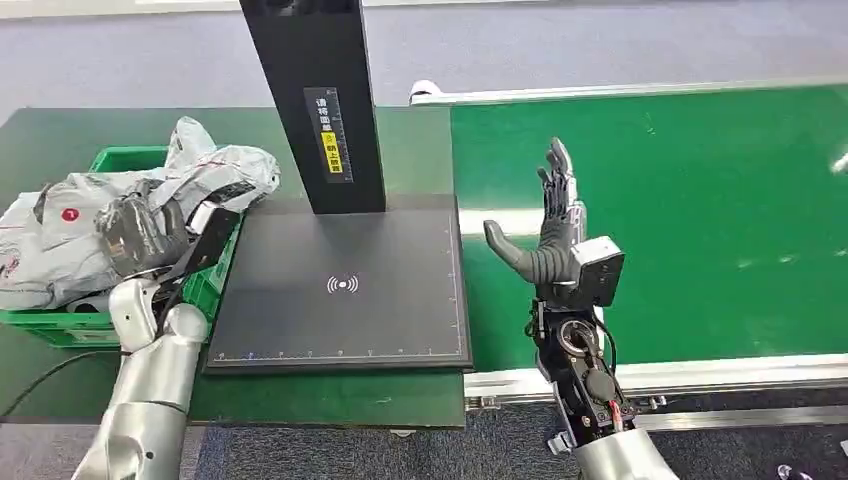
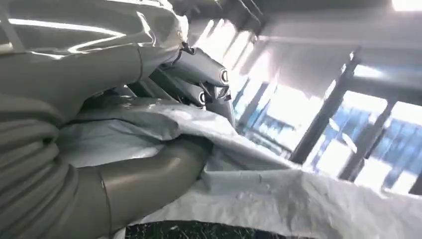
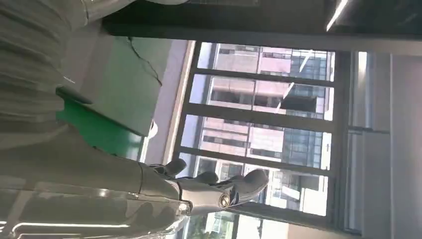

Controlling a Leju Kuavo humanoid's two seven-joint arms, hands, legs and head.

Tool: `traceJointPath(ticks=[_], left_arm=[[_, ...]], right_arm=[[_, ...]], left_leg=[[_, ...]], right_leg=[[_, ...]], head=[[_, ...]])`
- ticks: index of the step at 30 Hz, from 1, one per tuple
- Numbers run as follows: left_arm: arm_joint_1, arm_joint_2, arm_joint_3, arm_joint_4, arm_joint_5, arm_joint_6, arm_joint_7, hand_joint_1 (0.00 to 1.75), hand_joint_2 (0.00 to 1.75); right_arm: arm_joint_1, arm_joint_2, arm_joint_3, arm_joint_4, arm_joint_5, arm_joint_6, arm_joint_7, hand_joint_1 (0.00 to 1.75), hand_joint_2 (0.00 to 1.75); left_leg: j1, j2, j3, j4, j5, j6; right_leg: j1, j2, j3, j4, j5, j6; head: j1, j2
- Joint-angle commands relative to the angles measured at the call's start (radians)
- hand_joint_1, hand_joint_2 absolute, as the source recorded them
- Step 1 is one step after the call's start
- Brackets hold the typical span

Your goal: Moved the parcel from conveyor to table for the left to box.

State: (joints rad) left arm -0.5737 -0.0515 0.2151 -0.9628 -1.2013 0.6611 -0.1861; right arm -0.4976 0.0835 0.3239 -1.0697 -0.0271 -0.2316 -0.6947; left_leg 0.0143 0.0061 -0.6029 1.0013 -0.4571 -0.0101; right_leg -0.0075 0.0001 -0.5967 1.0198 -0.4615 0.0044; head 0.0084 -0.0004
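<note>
We are seeing the left hand [image 1: 140, 232] gripping a grey plastic parcel [image 1: 215, 170] over the green crate [image 1: 125, 158] at the left edge of the tabletop [image 1: 330, 398]; the dark fingers are wrapped into the crumpled bag, which is lying on top of other grey parcels [image 1: 45, 245] heaped in the crate. In the left wrist view the thumb [image 2: 144, 181] is pressing under a fold of the pale wrap [image 2: 278, 194] while the fingers [image 2: 199, 69] are curling over it from the other side, so the hand is holding the parcel. The right hand [image 1: 555, 230] is standing upright over the near left part of the green conveyor belt [image 1: 700, 220], fingers straight and spread, thumb out to the side, holding nothing; the right wrist view is showing the same extended fingers [image 3: 219, 186] against windows. Between the two arms a black scanning pad [image 1: 340, 290] is lying flat on the tabletop, its right edge just beside the conveyor's edge, and a black post [image 1: 315, 100] is rising from its far side with a yellow label [image 1: 330, 140] on its face.
</note>
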Motion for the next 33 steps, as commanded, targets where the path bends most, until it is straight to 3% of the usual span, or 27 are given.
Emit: traceJointPath(ticks=[1,3,6,8,9,12,13,14,15,16,27,28,33], left_arm=[[-0.054,0.075,-0.126,0.197,0.023,0.006,0.074,1.75,1.75],[-0.064,0.077,-0.144,0.211,0.030,0.002,0.083,1.75,1.75],[-0.077,0.081,-0.166,0.225,0.035,-0.020,0.097,1.22,1.75],[-0.079,0.092,-0.187,0.228,0.043,0.006,0.118,0.09,1.75],[-0.056,0.093,-0.169,0.158,0.016,0.037,0.126,0.00,1.75],[-0.018,0.055,-0.064,0.048,0.075,0.037,0.021,0.00,1.75],[0.003,0.016,0.025,-0.056,0.101,0.037,-0.083,0.00,1.75],[0.011,-0.074,0.198,-0.143,0.117,0.037,-0.292,0.00,1.75],[0.011,-0.074,0.198,-0.143,0.117,0.037,-0.292,0.00,1.75],[0.005,-0.156,0.337,-0.243,0.194,0.037,-0.512,0.00,1.75],[0.046,-0.155,0.273,-0.356,0.309,0.037,-0.512,0.00,1.75],[0.067,-0.152,0.241,-0.420,0.362,0.037,-0.512,0.00,0.00],[0.117,-0.169,0.192,-0.641,0.490,0.037,-0.512,0.00,0.00]], right_arm=[[-0.011,-0.022,0.024,0.005,0.021,0.007,-0.003,0.00,1.75],[-0.017,-0.025,0.031,0.014,0.033,0.015,-0.003,0.00,1.75],[-0.013,-0.028,0.033,0.014,0.041,0.028,-0.003,0.00,1.75],[-0.014,-0.026,0.032,0.013,0.053,0.040,-0.003,0.00,1.75],[-0.013,-0.023,0.030,0.012,0.057,0.044,-0.003,0.00,1.75],[-0.005,-0.021,0.030,0.009,0.062,0.050,-0.003,0.00,1.75],[0.002,-0.022,0.031,0.007,0.065,0.049,-0.003,0.00,1.75],[0.008,-0.021,0.035,0.004,0.066,0.050,-0.003,0.00,1.75],[0.008,-0.021,0.035,0.004,0.066,0.050,-0.003,0.00,1.75],[0.003,-0.017,0.041,0.011,0.065,0.052,-0.003,0.00,1.75],[-0.013,-0.012,0.047,0.029,0.061,0.051,-0.003,0.00,1.75],[-0.016,-0.013,0.051,0.032,0.057,0.050,-0.003,0.00,1.75],[-0.024,-0.017,0.067,0.043,0.048,0.051,-0.003,0.00,1.75]], left_leg=[[0.000,-0.001,0.004,-0.003,0.001,0.001],[0.000,-0.001,0.002,-0.002,0.001,0.000],[0.000,-0.002,0.002,-0.002,0.001,0.000],[0.000,-0.003,0.002,-0.003,0.001,0.001],[0.000,-0.001,0.002,-0.001,0.000,0.000],[0.000,0.000,0.004,-0.003,0.000,0.001],[0.000,0.001,0.002,-0.001,0.000,0.001],[0.000,0.001,0.003,-0.002,-0.001,0.001],[0.000,0.001,0.004,-0.002,-0.001,0.001],[0.000,-0.001,0.001,-0.001,-0.001,0.001],[0.000,-0.001,0.001,-0.002,0.000,0.001],[0.000,0.000,0.000,0.000,0.000,0.001],[0.000,0.001,0.000,0.000,-0.001,0.001]], right_leg=[[0.000,-0.001,0.004,-0.003,0.000,0.000],[0.000,-0.001,0.003,-0.002,0.000,0.000],[0.000,-0.002,0.002,-0.001,0.000,0.000],[0.000,-0.002,0.003,-0.003,0.001,0.000],[0.000,-0.001,0.002,-0.001,0.000,0.000],[0.000,0.001,0.003,-0.003,0.001,0.000],[0.000,0.001,0.003,-0.002,0.000,0.000],[0.000,0.001,0.003,-0.003,0.000,0.000],[0.000,0.001,0.004,-0.003,0.000,0.000],[0.001,-0.001,0.002,-0.002,0.000,0.000],[0.000,0.000,0.002,-0.002,0.000,0.000],[0.000,0.001,0.000,-0.001,0.000,0.000],[0.000,0.001,0.001,-0.001,-0.001,0.000]], head=[[0.000,0.000],[0.000,0.000],[0.000,0.000],[0.000,0.000],[0.000,0.000],[0.000,0.000],[0.000,0.000],[0.000,0.000],[0.000,0.000],[0.000,0.000],[0.000,0.000],[0.000,0.000],[0.000,0.000]])
